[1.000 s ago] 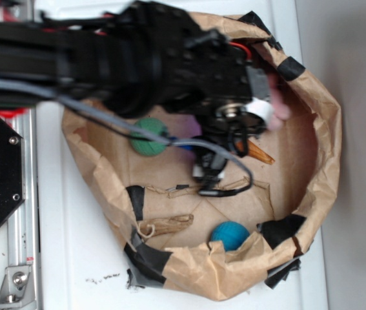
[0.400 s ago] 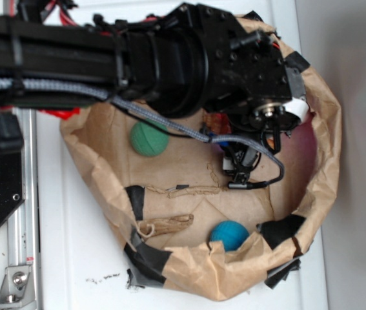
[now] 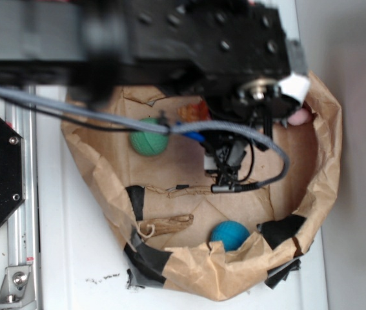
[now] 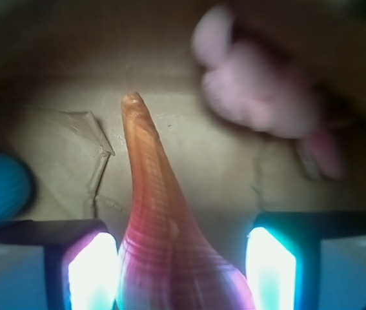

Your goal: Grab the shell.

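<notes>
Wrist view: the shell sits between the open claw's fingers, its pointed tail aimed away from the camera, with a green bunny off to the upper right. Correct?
Not quite. In the wrist view the bunny is pink, not green. The rest holds: the shell lies between the open claw's fingers, tail pointing away.

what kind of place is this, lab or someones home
Probably a lab test bench: a bare white tabletop with a metal rail, and a taped brown paper bin holding small props like a blue ball.
</notes>
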Robot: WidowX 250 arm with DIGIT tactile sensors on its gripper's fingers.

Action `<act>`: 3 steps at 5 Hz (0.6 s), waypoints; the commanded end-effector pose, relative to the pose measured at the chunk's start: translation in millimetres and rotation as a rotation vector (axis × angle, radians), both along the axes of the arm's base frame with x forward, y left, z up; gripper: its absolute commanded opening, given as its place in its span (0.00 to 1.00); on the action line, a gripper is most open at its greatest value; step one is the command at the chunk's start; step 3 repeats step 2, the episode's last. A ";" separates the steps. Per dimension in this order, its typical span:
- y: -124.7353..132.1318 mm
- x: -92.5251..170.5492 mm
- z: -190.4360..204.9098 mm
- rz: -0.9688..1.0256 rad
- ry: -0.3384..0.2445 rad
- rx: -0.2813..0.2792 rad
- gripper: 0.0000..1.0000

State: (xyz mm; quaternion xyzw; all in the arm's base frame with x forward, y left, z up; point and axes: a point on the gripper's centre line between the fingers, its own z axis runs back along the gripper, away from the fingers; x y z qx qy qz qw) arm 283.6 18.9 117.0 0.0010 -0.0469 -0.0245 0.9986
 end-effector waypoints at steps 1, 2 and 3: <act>-14.0 -3.4 80.1 0.027 -0.142 0.011 0.00; -21.1 -10.2 69.4 0.041 -0.131 0.051 0.00; -21.1 -10.2 69.4 0.041 -0.131 0.051 0.00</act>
